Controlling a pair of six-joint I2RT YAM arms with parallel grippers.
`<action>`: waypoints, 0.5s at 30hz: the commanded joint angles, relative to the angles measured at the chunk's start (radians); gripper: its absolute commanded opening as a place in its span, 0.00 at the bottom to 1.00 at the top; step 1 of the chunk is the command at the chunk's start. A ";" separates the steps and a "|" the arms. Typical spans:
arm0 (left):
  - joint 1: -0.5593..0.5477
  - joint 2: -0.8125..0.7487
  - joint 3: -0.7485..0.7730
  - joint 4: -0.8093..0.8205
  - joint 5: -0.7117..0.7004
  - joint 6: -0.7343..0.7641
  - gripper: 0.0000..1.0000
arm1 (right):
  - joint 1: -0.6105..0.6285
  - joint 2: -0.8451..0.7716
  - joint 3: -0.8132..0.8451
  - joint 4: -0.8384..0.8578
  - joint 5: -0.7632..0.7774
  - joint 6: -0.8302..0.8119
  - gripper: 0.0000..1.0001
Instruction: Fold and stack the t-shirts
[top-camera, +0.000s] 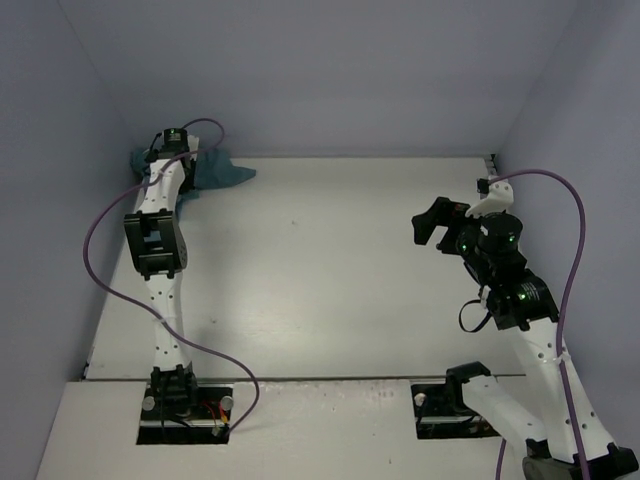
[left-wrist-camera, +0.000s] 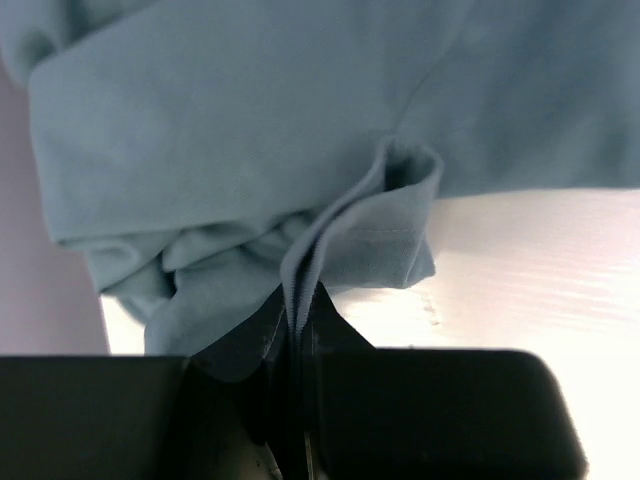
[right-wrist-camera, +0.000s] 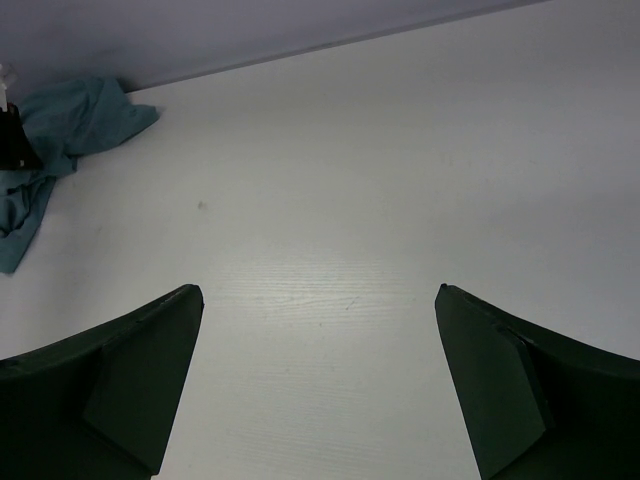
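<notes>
A crumpled teal-blue t-shirt (top-camera: 218, 172) lies bunched in the far left corner of the table, against the back wall. My left gripper (left-wrist-camera: 302, 300) is shut on a fold of the t-shirt (left-wrist-camera: 300, 130), and the cloth runs down between its closed jaws. From above, the left arm reaches to that corner and hides the gripper and part of the shirt. My right gripper (top-camera: 430, 222) hangs open above the right side of the table, far from the shirt. Its wrist view shows the t-shirt (right-wrist-camera: 70, 125) at the far left and nothing between the fingers (right-wrist-camera: 150, 380).
The white table (top-camera: 330, 260) is walled by pale lilac panels at the back and both sides. Purple cables loop from both arms. The arm bases sit at the near edge.
</notes>
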 joint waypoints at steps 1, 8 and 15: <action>-0.027 -0.139 0.071 0.077 0.089 -0.032 0.00 | 0.006 0.012 0.018 0.051 -0.006 0.006 1.00; -0.210 -0.297 0.256 0.112 0.221 -0.017 0.00 | 0.005 0.045 0.069 0.051 0.035 -0.053 1.00; -0.367 -0.546 0.309 0.117 0.489 -0.074 0.00 | 0.005 0.063 0.124 0.051 0.038 -0.099 1.00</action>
